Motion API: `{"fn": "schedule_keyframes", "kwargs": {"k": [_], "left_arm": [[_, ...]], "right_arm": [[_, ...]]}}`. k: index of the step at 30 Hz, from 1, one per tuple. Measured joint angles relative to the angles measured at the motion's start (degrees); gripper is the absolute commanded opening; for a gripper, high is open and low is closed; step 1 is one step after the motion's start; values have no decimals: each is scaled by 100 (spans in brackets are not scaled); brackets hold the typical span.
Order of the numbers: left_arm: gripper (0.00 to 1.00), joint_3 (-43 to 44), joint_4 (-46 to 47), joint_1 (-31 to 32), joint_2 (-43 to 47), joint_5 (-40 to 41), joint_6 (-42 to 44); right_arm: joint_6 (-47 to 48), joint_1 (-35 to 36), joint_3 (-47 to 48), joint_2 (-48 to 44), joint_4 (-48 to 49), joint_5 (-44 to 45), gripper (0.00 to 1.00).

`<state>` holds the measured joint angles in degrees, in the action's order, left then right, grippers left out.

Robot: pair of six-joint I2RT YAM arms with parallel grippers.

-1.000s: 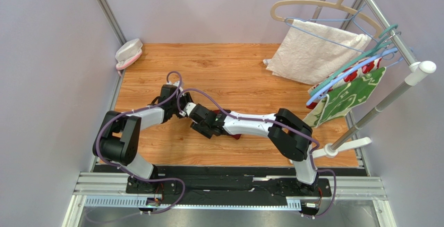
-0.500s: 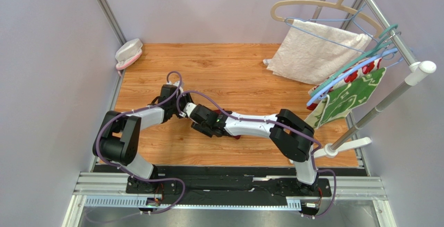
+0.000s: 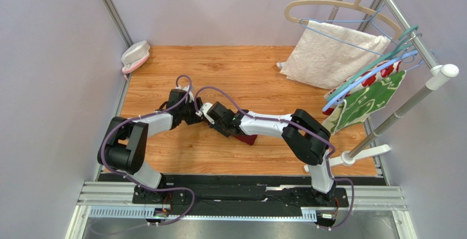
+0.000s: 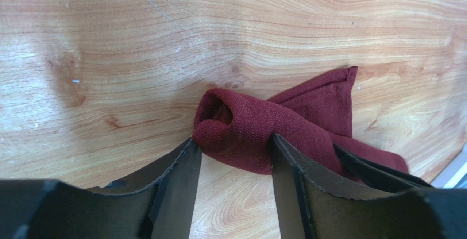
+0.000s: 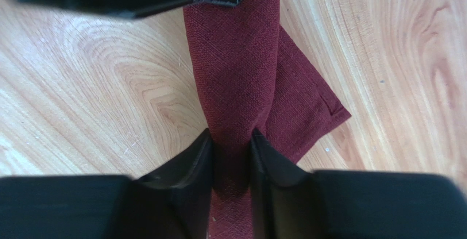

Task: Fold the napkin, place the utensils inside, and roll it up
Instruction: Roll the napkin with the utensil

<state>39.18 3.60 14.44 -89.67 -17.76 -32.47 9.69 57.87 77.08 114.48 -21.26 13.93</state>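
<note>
While your right gripper (image 5: pixel 233 136) is pinching the napkin (image 5: pixel 241 58), your left gripper (image 4: pixel 232 139) is straddling it — wide. It's lying left-to-right.

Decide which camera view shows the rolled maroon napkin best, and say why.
Left wrist: the napkin shows its rolled end and loose corner, between the fingers of the left hand. Right wrist shows a stretch of the roll, pinched by the right hand. Top external shows a sliver under the arms.

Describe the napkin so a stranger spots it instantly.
On the light wooden table, the left pincer and right pincer meet. Between them lies the napkin, a plain dark red cloth rolled into a tube. The hung cloths are white or floral.
</note>
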Motion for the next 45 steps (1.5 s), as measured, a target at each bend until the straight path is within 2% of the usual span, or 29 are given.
{"fn": "schedule_keyframes", "kwargs": {"k": [1, 5, 14, 19, 25, 29, 34, 39, 42, 43, 45], "left_arm": [[65, 4, 0, 0, 2, -17, 20], [68, 129, -212, 0, 120, 114, 94], [69, 133, -496, -2, 1228, 629, 133], [69, -378, -245, -2, 1296, 584, 39], [69, -730, -57, -2, 1259, 459, -162], [69, -769, 179, -2, 1169, 422, -260], [66, -817, 393, 0, 911, 299, -372], [62, -817, 507, 17, 741, 238, -463], [57, -815, 529, 50, 660, 249, -472], [56, -807, 551, 59, 623, 245, -474], [54, -769, 560, 79, 557, 243, -476]], "right_arm": [[-15, -46, 0, 0, -4, -140, 20], [-197, -391, 24, -44, -13, -1029, 18], [-1003, -1274, 22, 15, 44, -3462, 14], [-1609, -1624, 24, 304, 319, -4863, 14], [-2221, -1810, 44, 723, 680, -6105, 13], [-2570, -1952, 61, 942, 916, -6618, 13], [-2824, -2017, 61, 1058, 1084, -6852, 13], [-2994, -2041, 61, 1110, 1187, -6948, 19], [-3036, -2046, 61, 1113, 1191, -6948, 28], [-3047, -2046, 61, 1113, 1189, -6940, 37], [-3029, -2044, 61, 1110, 1165, -6852, 46]]}}
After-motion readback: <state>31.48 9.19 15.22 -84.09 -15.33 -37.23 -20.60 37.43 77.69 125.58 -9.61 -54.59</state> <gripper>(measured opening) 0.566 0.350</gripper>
